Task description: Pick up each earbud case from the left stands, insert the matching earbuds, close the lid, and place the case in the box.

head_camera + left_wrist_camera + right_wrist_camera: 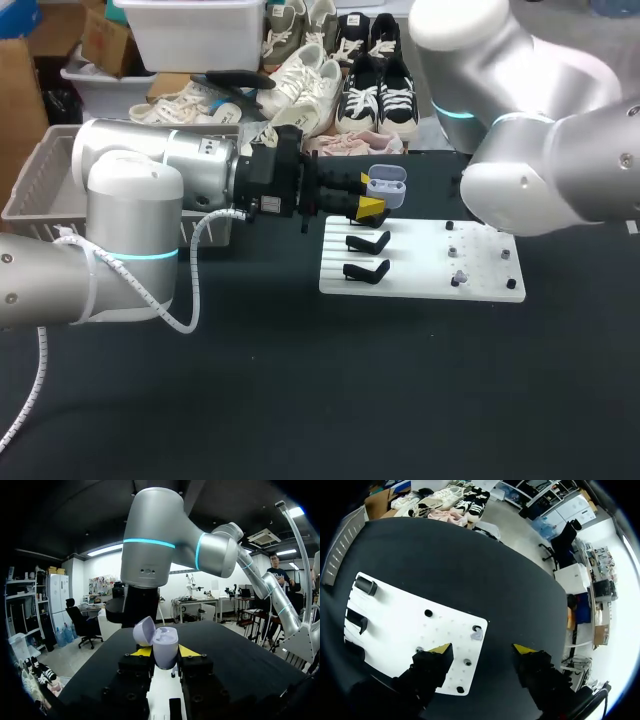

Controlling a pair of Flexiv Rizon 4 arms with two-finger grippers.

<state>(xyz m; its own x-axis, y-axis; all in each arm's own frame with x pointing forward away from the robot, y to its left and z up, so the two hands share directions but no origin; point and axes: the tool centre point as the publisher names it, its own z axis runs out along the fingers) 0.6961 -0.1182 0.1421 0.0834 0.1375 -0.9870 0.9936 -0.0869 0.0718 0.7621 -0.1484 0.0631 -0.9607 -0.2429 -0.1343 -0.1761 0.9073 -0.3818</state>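
Earbud case (pixel 386 186), pale lilac with its lid swung open, is clamped in the left claw (pixel 369 194), whose two yellow-tipped fingers press on its lower body from opposite sides. From the left wrist the case (pixel 164 645) stands upright between the fingertips, with the lid tipped off to one side above them. Under that claw and just ahead of it lies a white board (pixel 420 272) on the black table (pixel 300 400), with three black stands (pixel 368 243) on the end nearest the claw. The right claw (pixel 482 649) hangs over the other end of the board (pixel 405 625), its fingers spread wide apart and gripping nothing. A small pale earbud (pixel 476 635) sits on the board below it, just ahead of the gap between its fingers, with several small black pegs (pixel 428 613) scattered around. A grey basket (pixel 35 190) stands behind the left claw, beside its arm
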